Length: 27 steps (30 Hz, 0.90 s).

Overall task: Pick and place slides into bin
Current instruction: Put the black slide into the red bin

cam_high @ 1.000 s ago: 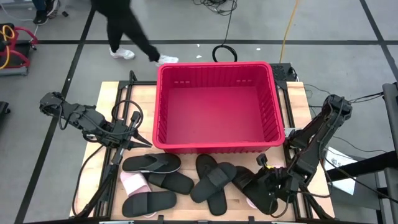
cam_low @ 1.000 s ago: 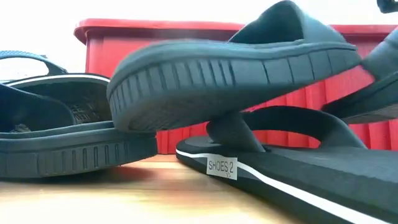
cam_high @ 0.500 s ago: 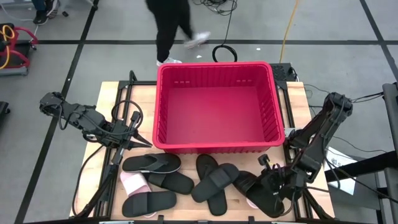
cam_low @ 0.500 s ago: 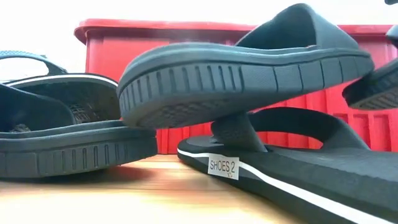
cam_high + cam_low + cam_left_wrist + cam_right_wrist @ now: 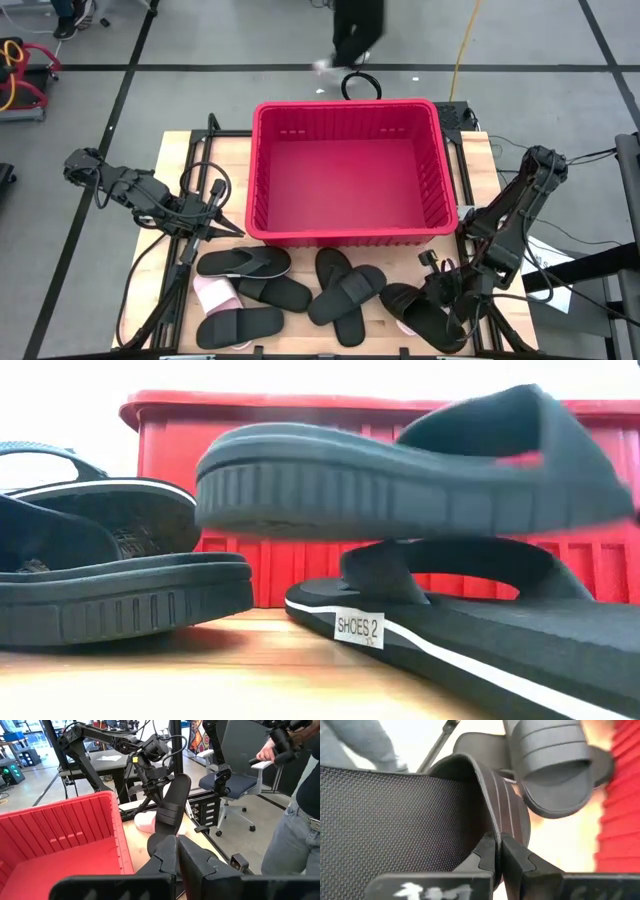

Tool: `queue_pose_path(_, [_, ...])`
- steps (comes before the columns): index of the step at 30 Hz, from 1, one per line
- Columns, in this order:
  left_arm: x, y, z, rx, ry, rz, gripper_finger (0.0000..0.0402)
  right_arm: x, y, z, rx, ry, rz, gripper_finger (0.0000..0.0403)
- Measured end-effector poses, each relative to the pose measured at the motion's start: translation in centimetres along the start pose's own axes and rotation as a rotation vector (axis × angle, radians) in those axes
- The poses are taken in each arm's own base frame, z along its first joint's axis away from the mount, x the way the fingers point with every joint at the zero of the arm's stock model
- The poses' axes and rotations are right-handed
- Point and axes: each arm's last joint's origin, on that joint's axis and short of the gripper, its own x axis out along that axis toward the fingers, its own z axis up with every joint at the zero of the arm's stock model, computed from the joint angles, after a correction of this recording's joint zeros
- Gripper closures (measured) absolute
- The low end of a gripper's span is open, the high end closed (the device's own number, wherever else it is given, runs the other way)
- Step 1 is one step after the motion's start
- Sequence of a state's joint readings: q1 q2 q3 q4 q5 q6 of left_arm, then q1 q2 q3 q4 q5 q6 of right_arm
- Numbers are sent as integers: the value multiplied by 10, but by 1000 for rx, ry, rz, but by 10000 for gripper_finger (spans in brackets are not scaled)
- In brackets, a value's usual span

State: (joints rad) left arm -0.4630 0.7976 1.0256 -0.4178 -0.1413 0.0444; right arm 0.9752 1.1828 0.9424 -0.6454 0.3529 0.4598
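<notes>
Presently we note a black slide [image 5: 425, 312] pinched by its strap edge in the clenched right end effector [image 5: 452, 292], lifted off the bench [image 5: 475, 160] so it can clear the red bin [image 5: 350, 170] rim, while the left end effector [image 5: 228, 226] waits clenched, holding nothing, beside the bin.

bin [image 5: 350, 170] interior: open from above | counter [image 5: 170, 260] front: crowded with slides [image 5: 290, 290] | bin's left flank: left pincer [image 5: 238, 228]

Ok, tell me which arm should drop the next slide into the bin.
Right. Its claw is shut on a black wide-strap rubber slide at the table's front right, just before the large red lattice plastic bin. The left claw waits, holding nothing, by the bin's left front corner.
</notes>
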Motion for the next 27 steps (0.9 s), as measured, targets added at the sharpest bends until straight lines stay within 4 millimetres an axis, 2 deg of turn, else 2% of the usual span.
queue_pose_path(5, [0, 1, 0, 11, 1, 27, 399, 0, 3, 1, 31, 19, 74, 402])
queue_pose_path(14, [0, 2, 0, 12, 2, 49, 376, -10, 1, 4, 77, -38, 102, 402])
queue_pose_path(27, [0, 2, 0, 12, 3, 50, 400, -49, -11, 13, 136, -244, 202, 402])
